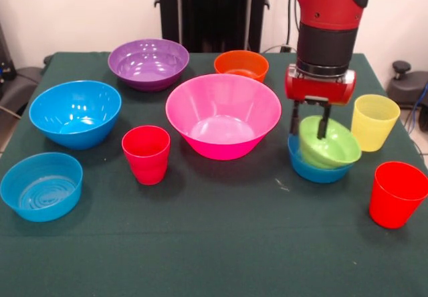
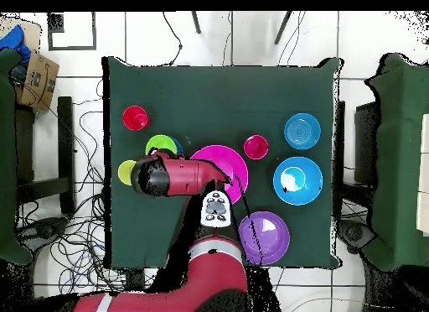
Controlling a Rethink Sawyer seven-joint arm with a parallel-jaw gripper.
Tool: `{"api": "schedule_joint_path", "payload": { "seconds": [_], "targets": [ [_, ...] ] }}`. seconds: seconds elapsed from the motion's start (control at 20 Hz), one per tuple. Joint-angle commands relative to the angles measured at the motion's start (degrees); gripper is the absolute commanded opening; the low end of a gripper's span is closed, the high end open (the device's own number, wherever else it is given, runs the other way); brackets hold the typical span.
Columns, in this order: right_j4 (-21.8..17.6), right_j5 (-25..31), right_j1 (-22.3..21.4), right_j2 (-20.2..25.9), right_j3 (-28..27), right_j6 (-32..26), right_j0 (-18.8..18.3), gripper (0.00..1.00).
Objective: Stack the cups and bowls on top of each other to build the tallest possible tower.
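Note:
My gripper (image 1: 309, 131) hangs over the right side of the table, open. Its fingers (image 1: 294, 120) straddle the back rim of the small lime green bowl (image 1: 332, 147), which lies tilted inside a small blue bowl (image 1: 313, 172). The green bowl also shows in the overhead view (image 2: 163, 146), where the arm hides the gripper. The yellow cup (image 1: 374, 122) stands just right of them, and a red cup (image 1: 397, 194) is nearer the front right. The big pink bowl (image 1: 223, 116) sits at the centre, with the second red cup (image 1: 146, 154) to its left.
The purple bowl (image 1: 148, 63) and orange bowl (image 1: 241, 65) stand at the back. A large blue bowl (image 1: 75, 113) and a shallower blue bowl (image 1: 41, 185) are at the left. The green tablecloth (image 1: 221, 243) covers the table.

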Motion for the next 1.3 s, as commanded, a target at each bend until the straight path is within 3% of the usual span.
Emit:
{"api": "schedule_joint_path", "payload": {
  "seconds": [0.05, 0.7, 1.05, 1.3],
  "targets": [
    [1.3, 3.0, 1.5, 1.3, -2.7, 7.0, 1.2, 1.0],
    [0.9, 2.5, -1.4, 3.0, 1.3, 6.8, -0.3, 1.0],
    [-0.3, 7.0, -4.8, -0.7, 0.7, 5.3, 1.0, 1.0],
    [-2.4, 1.9, 2.0, -1.7, -4.0, 3.3, 0.1, 1.0]
  ]
}}
